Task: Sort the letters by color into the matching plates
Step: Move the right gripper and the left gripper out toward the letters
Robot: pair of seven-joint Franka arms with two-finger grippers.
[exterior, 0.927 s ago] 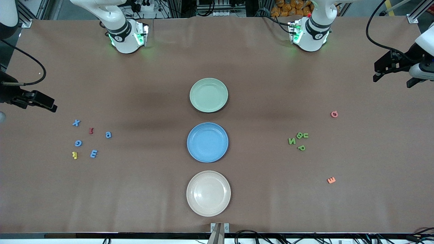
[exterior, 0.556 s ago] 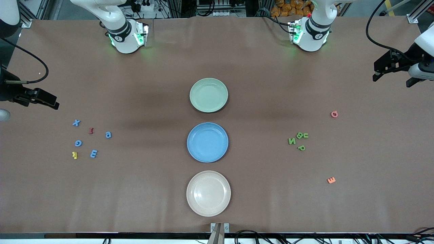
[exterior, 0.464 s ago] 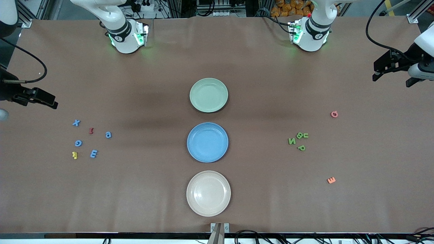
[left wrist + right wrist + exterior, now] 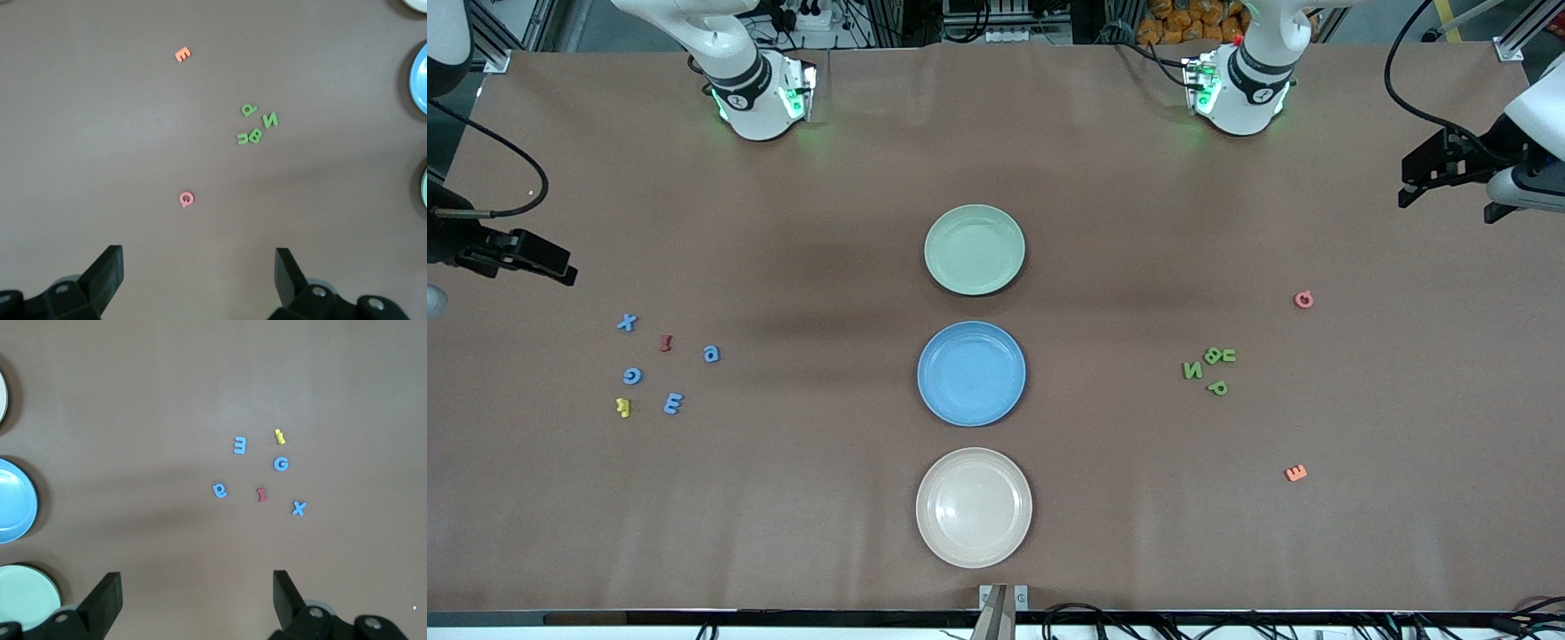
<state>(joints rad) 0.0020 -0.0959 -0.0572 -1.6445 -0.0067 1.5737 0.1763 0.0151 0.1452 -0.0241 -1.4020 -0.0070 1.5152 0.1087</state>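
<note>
Three plates lie in a row mid-table: pale green (image 4: 974, 249), blue (image 4: 971, 373), cream (image 4: 973, 507) nearest the camera. Four blue letters (image 4: 673, 404) (image 4: 281, 463), a red one (image 4: 665, 342) and a yellow one (image 4: 623, 407) lie toward the right arm's end. Four green letters (image 4: 1209, 366) (image 4: 257, 125), a pink one (image 4: 1304, 300) (image 4: 186, 198) and an orange one (image 4: 1296, 473) (image 4: 183, 54) lie toward the left arm's end. My right gripper (image 4: 565, 271) (image 4: 197, 581) is open and empty, high over bare table beside the blue letters. My left gripper (image 4: 1405, 185) (image 4: 199, 257) is open and empty, over bare table beside the pink letter.
The brown table cover (image 4: 1120, 178) runs to all edges. The two arm bases (image 4: 760, 98) stand along the robots' edge. A small mount (image 4: 1003, 597) sits at the edge nearest the camera. The plate rims show at the side of both wrist views.
Both grippers have drifted only slightly and stay open. The letters and plates have not moved.
</note>
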